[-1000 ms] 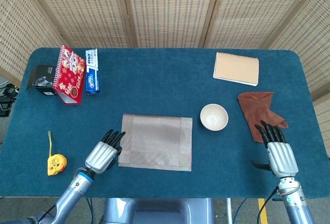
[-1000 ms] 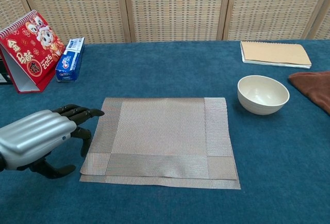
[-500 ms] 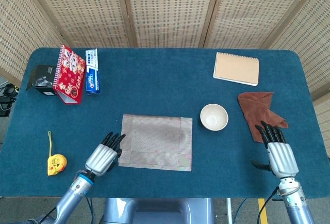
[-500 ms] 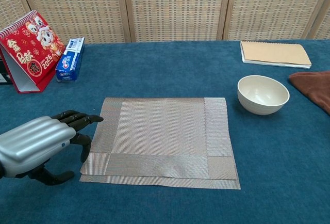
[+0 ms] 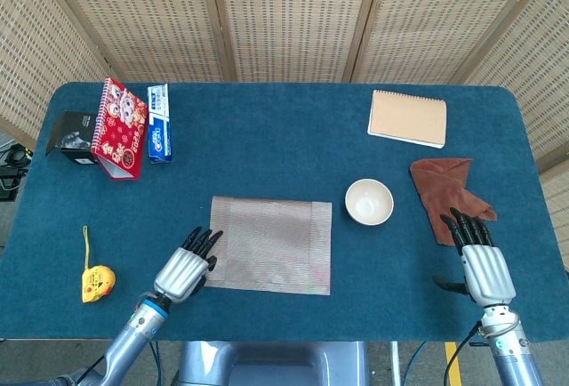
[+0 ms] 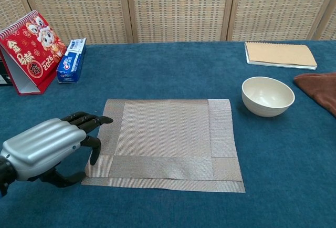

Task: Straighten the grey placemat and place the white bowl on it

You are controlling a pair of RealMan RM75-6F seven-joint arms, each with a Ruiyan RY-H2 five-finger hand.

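Observation:
The grey placemat [image 5: 271,245] [image 6: 168,141] lies flat in the middle of the blue table, its near edge doubled in the chest view. The empty white bowl [image 5: 369,202] [image 6: 267,96] stands upright on the cloth just right of the mat, apart from it. My left hand [image 5: 185,269] [image 6: 50,147] rests at the mat's near left corner, fingers spread and reaching over its left edge, holding nothing. My right hand [image 5: 479,261] hovers open near the table's front right edge, well clear of the bowl; only the head view shows it.
A brown cloth [image 5: 449,190] lies right of the bowl, a tan notebook [image 5: 408,118] behind it. A red calendar [image 5: 118,130], blue box [image 5: 158,123] and black box [image 5: 73,136] stand back left. A yellow tape measure [image 5: 96,282] lies front left.
My left hand has slid right and slightly nearer, its fingertips now over the placemat's left border. The right hand, bowl and mat have not moved.

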